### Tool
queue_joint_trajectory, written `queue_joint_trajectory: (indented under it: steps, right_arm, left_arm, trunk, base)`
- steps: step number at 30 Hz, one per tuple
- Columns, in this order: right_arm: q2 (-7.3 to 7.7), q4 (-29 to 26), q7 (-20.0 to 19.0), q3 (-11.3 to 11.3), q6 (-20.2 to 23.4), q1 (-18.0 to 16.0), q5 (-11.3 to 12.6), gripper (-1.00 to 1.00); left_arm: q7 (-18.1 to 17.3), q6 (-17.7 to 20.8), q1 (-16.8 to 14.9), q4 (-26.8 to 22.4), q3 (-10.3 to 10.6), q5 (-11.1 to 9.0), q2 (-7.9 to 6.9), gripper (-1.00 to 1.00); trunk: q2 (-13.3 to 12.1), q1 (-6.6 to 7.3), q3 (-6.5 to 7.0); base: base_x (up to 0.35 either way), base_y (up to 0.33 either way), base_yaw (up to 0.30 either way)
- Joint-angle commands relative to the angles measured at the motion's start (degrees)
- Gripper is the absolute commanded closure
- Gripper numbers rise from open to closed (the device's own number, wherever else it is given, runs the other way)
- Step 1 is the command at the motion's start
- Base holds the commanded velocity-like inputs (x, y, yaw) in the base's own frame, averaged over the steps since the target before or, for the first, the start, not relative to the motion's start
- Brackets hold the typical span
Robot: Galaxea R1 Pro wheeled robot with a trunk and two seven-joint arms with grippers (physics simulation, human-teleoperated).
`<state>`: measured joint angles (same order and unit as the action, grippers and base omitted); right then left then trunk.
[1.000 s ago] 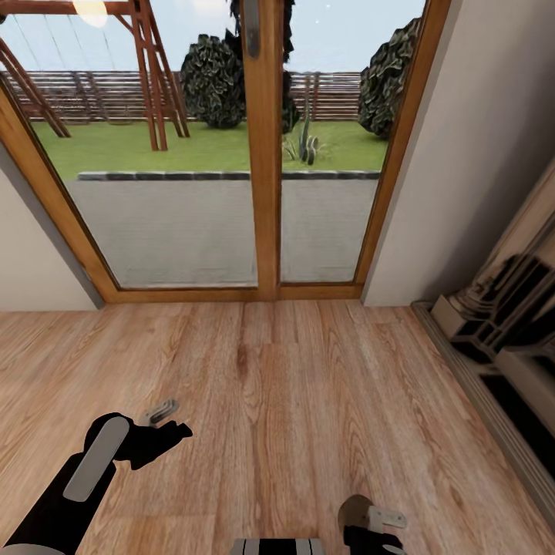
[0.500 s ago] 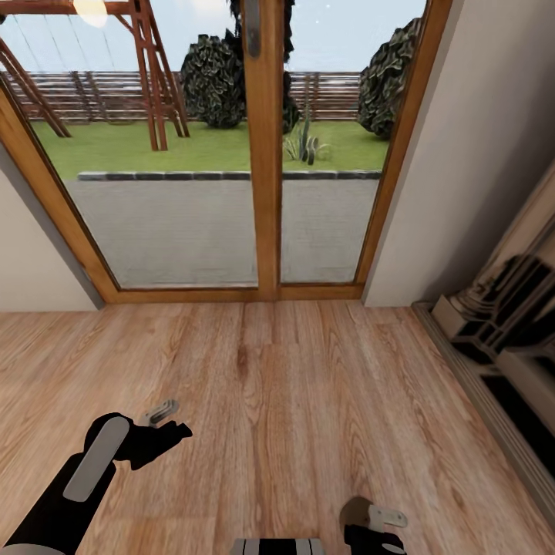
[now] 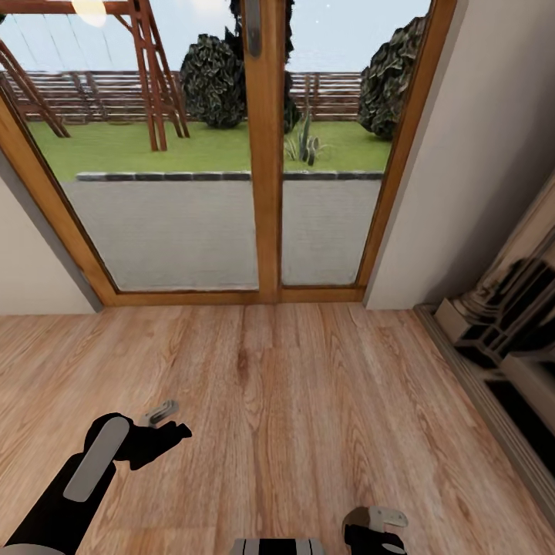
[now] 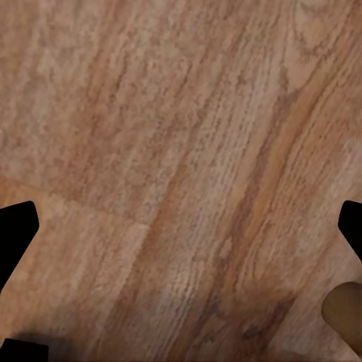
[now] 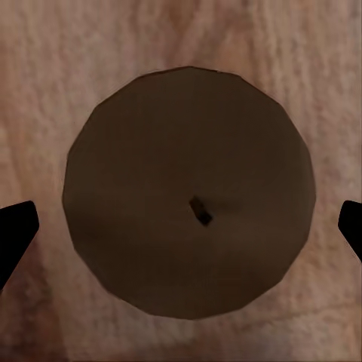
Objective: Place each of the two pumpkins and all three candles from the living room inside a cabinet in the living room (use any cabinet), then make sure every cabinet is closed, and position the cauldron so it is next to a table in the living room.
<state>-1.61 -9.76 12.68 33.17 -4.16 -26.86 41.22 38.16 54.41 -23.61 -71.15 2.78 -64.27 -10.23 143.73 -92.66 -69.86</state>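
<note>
Nearest: your right claw (image 3: pixel 375 518) is open above one stubby tan-beige cylinder candle (image 5: pixel 188 192). Left claw (image 4: pixel 181 226): spread, empty, over the wood-plank floor (image 3: pixel 293 401). Beyond: glazed wooden patio doors (image 3: pixel 262 154). By my estimate, storing this candle remains undone.

Daylight fills the head view, coming in through the tall wood-framed glass doors (image 3: pixel 262 146); the lawn and sky beyond are bright, and a pale round glare spot (image 3: pixel 89 9) sits at the upper edge. The light-brown plank floor (image 3: pixel 293 416) is evenly lit, with almost no cast shadows. Straight lines bow outward towards the edges, so the door frame leans. The dark unit against the right wall (image 3: pixel 509 316) looks smeared and hard to read. Both wrist views are soft: the wood grain is blurred, and the round brown candle top (image 5: pixel 188 192) is dim, with faceted edges.
</note>
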Motion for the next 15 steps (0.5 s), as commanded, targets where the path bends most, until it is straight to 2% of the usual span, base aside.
queue_joint_trajectory:
  steps: [1,15]
  right_arm:
    - [0.01,0.00,0.24,0.49,-0.23,-0.03,0.61,-1.00]
    - [0.02,0.00,0.24,0.49,-0.23,-0.03,0.59,-1.00]
  left_arm:
    - [0.58,-0.01,-0.03,-0.05,0.12,-0.63,-0.05,-1.00]
    - [0.54,-0.01,-0.03,0.17,0.12,-0.91,-0.05,-1.00]
  trunk:
    - [0.02,0.01,-0.04]
    - [0.02,0.01,-0.04]
  base:
    - [0.078,0.000,0.000]
    - [0.076,0.000,0.000]
